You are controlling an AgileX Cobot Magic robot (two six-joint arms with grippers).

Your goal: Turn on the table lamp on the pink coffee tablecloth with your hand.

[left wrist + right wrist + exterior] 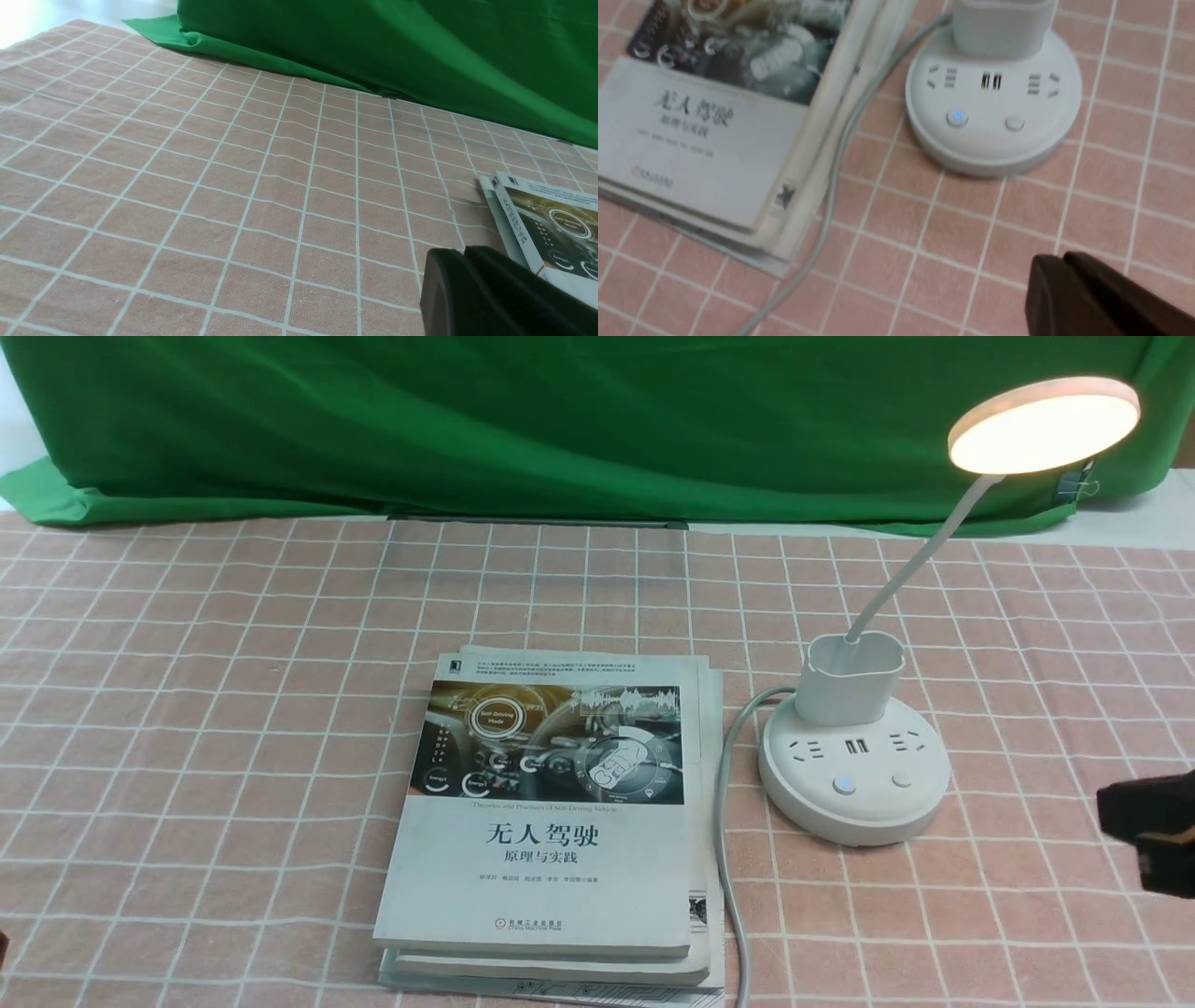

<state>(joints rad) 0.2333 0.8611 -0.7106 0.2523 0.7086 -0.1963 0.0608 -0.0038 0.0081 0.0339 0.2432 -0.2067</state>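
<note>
One lit lamp with two buttons and one book stack sit left of the right claw. The right claw and the left claw are closed and empty.

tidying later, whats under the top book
Under the top book, edges of a lower book stick out along its right and near sides; there may be more than one. Their covers are hidden.

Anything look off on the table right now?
Nothing spilled or damaged. The table lamp stands upright, head lit, on the pink tablecloth. Only the stacked books sit slightly uneven, the lower ones poking out on the lamp's side.
</note>
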